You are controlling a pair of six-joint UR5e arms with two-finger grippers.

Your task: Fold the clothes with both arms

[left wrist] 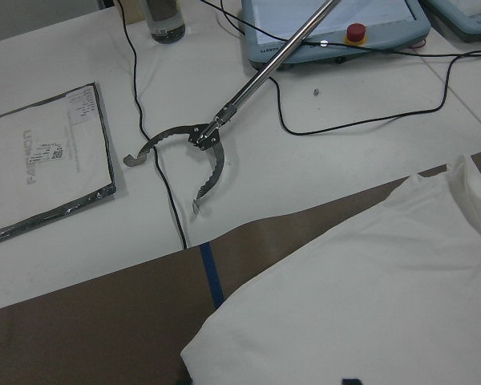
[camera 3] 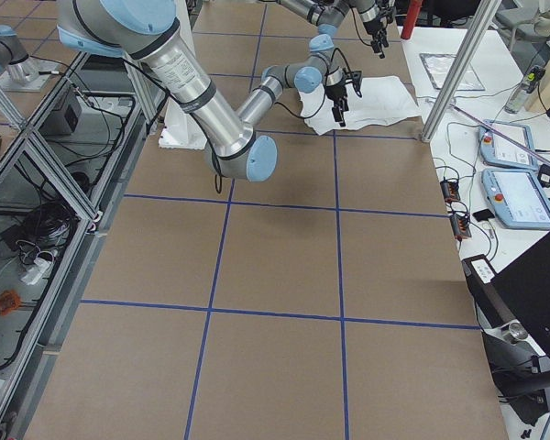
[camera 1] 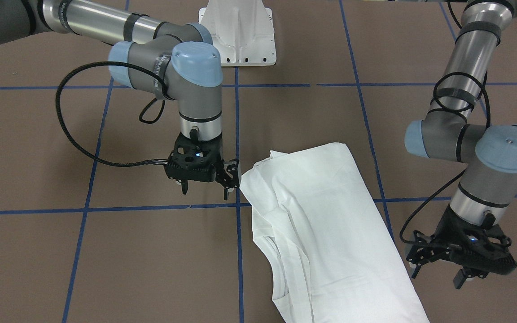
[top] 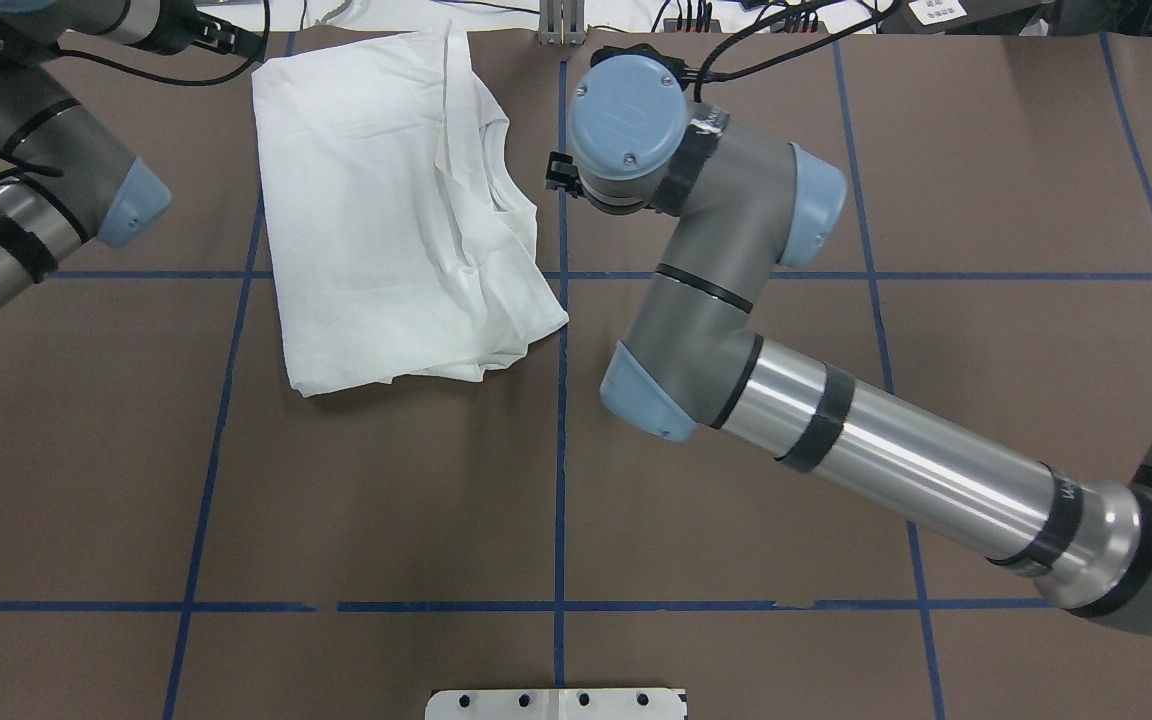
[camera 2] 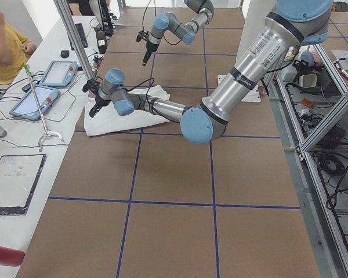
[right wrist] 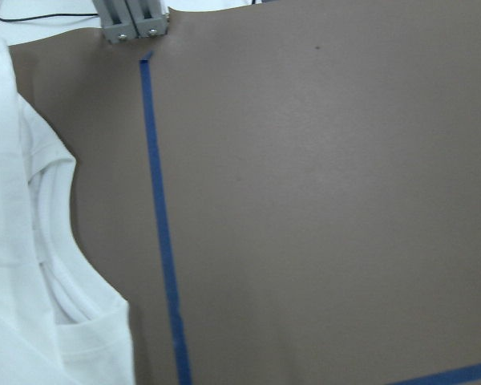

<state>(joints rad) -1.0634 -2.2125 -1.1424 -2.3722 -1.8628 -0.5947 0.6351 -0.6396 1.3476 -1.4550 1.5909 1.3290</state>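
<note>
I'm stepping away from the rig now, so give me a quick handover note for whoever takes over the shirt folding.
The left pincer is open and empty, off to the shirt's side.
The right pincer is open and empty, beside a corner of the shirt.
The shirt lies flat on the table, towards the operators' edge.
Done: folded into a long panel.
Left: probably a crosswise fold; neither pincer grips cloth yet.

A: Logging right arm (camera 1: 101, 20): wearing polished silver tubing, grey joints, light blue caps, lettered black bands.
B: Confirming same on left arm (camera 1: 474, 58). Trailing black braided cable (camera 1: 119, 164) to black right gripper (camera 1: 205, 190), glowing blue inside; left gripper (camera 1: 438, 274) matching, also black.
</note>
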